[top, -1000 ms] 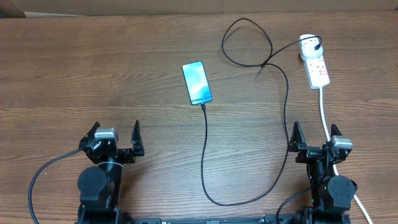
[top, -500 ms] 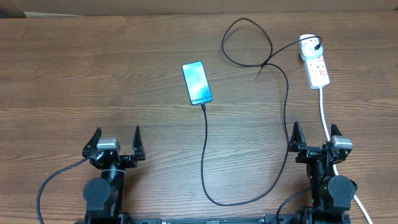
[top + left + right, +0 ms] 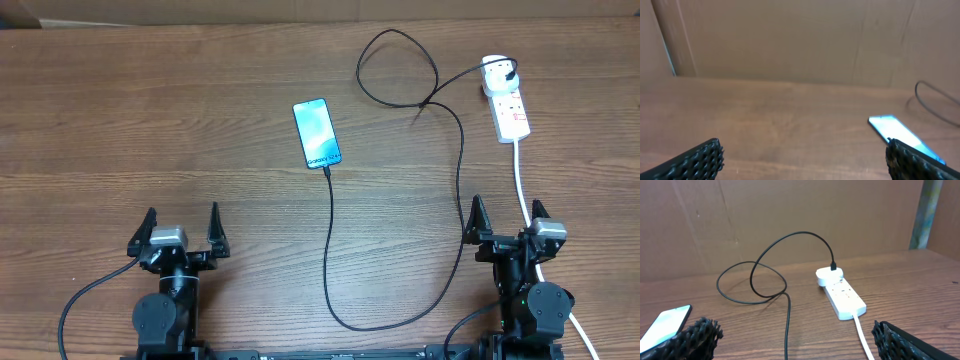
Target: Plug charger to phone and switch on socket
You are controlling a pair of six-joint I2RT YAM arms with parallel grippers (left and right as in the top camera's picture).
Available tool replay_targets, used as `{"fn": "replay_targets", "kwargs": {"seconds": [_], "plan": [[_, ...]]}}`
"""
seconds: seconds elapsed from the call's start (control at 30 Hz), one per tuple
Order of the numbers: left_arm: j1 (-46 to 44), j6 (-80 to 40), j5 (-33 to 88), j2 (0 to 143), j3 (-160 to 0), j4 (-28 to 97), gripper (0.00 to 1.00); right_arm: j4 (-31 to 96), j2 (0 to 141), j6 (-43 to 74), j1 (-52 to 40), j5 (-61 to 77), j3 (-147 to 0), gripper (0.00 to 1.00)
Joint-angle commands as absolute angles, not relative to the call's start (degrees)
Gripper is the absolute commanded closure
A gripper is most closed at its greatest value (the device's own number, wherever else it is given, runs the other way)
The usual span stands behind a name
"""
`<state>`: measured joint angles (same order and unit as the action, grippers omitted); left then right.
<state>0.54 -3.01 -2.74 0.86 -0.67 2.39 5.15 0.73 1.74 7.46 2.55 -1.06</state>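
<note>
The phone (image 3: 317, 133) lies flat mid-table with its screen lit; the left wrist view shows it too (image 3: 895, 129), partly behind my right finger there. The charger's black cable (image 3: 329, 240) meets the phone's lower end, curves round the front, climbs and loops, and ends at the plug adapter (image 3: 497, 71) in the head of the white socket strip (image 3: 510, 112). My left gripper (image 3: 182, 216) is open and empty near the front left. My right gripper (image 3: 508, 208) is open and empty at the front right, facing the socket (image 3: 842, 296) and cable (image 3: 788, 325).
The strip's thick white cord (image 3: 521, 180) runs toward the front edge, passing beneath my right gripper. A brown cardboard wall (image 3: 790, 210) stands behind the table. The cable's loop (image 3: 398, 68) lies at the back between the phone and the strip.
My left wrist has turned to face straight ahead and pulled back slightly toward the front edge. The right arm, phone, cable and socket have not moved.
</note>
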Motion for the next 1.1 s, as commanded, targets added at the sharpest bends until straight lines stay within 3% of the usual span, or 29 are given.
{"fn": "replay_targets", "kwargs": {"seconds": [0.0,1.07], "plan": [[1.17,-3.79,-3.51,0.16,-0.25,4.19,0.00,4.80,0.16,2.13,7.64,2.02,-0.47,0.00],[1.08,-1.76,-2.24,0.16,-0.27,4.47,0.00,4.80,0.16,2.13,7.64,2.02,-0.47,0.00]]}}
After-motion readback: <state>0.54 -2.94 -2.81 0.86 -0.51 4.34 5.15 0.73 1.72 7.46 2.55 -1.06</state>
